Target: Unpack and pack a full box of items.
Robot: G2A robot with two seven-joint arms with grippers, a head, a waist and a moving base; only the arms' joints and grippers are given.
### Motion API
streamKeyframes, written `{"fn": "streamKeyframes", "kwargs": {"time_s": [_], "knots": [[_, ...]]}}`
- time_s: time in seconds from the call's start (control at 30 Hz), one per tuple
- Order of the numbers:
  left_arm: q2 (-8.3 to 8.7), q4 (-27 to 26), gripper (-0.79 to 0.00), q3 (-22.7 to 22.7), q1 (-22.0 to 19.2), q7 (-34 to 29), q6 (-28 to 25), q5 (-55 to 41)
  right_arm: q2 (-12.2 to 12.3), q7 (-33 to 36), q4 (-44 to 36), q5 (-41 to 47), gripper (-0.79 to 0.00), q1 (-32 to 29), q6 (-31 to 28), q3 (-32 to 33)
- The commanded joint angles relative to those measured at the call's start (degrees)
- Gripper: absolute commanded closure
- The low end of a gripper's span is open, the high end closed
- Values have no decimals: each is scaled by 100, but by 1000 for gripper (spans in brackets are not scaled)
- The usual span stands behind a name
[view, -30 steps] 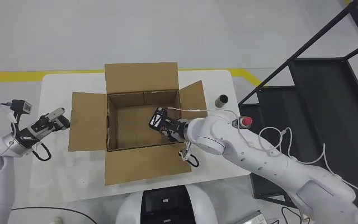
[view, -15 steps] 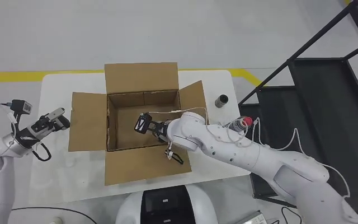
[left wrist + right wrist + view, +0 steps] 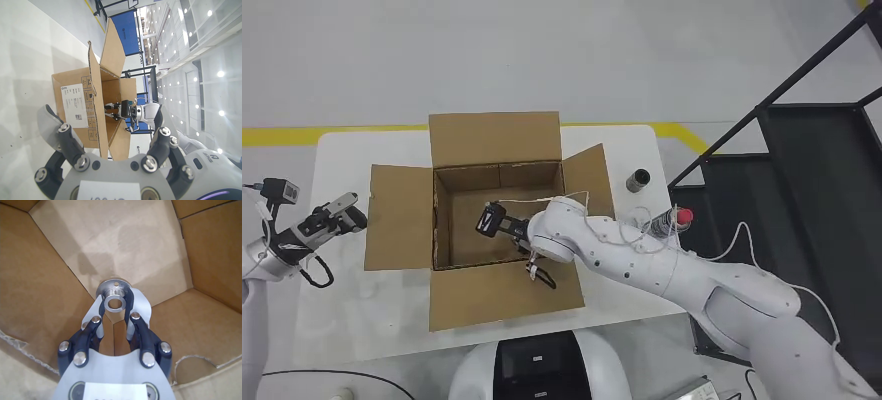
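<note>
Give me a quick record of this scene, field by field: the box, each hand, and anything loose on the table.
box: cardboard box, flaps open, on the white table
right hand: right hand inside the box, opening around a flanged metal part
left hand: left hand open, empty, over the table, apart from the box
loose on table: small metal cylinder, on the side of the box away from the left hand, not touching the box

White table (image 3: 352,300) with open cardboard box (image 3: 399,215) and small metal cylinder (image 3: 638,180)
</note>
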Motion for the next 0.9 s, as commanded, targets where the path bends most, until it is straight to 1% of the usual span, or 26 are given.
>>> {"fn": "streamKeyframes", "kwargs": {"time_s": [0.0, 0.1, 0.17, 0.27, 0.33, 0.53, 0.6, 0.7, 0.8, 0.87], "knots": [[0, 0, -785, 0, 0, 0, 0, 0, -27, -6, 9, -21, -785, 10, 25, 65], [0, 0, -785, 0, 0, 0, 0, 0, -9, -67, -96, -75, -785, -16, 10, 225], [0, 0, -785, 0, 0, 0, 0, 0, 50, -115, -300, -25, -785, -80, -77, 412], [0, 0, -785, 0, 0, 0, 0, 0, 226, -55, -825, 90, -785, -256, -284, 827], [0, 0, -785, 0, 0, 0, 0, 0, 387, -44, -1354, 278, -785, -476, -569, 1203], [0, 0, -785, 0, 0, 0, 0, 0, 890, 374, -2992, 800, -785, -1405, -1133, 2606], [0, 0, -785, 0, 0, 0, 0, 0, 1023, 327, -3522, 951, -785, -1738, -1305, 3128], [0, 0, -785, 0, 0, 0, 0, 0, 1194, 28, -4081, 1109, -785, -2310, -1523, 3972], [0, 0, -785, 0, 0, 0, 0, 0, 1338, -347, -4447, 1229, -785, -2959, -1675, 4882], [0, 0, -785, 0, 0, 0, 0, 0, 1408, -702, -4557, 1351, -785, -3464, -1616, 5521]]}}
